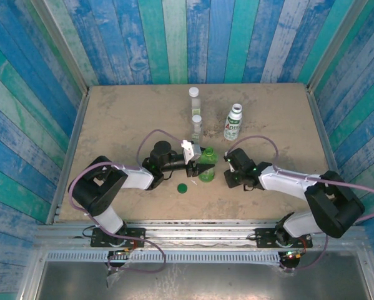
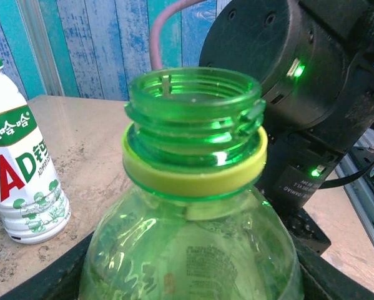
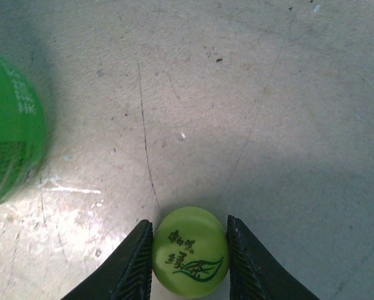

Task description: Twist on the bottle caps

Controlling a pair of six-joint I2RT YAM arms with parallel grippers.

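My right gripper is closed on the yellow-green cap. One finger presses each side of it, and the leaf print on top faces up at the wrist camera. I cannot tell if the cap sits on the worktop or hangs just above it.

Just to the left of that cap stands the green bottle. My left gripper hugs its body from the other side and keeps it upright. Its neck is open, and I can see the bare screw ridges and a yellow-green ring under them. No cap is on it yet.

I think this is the step in hand: pick up the yellow-green cap, carry it over the open neck, set it down flat and turn it tight.

A dark green cap lies loose on the worktop, near the green bottle on the left arm's side. So I think one more bottle waits for a cap after this one.

Further back stand the near clear bottle and the far clear bottle. Both have white tops and look capped, but they are small in the top view. The white bottle stands to their right. Its top looks white with a green ring, and I cannot tell if that is a cap. My guess is that the dark green cap goes there.
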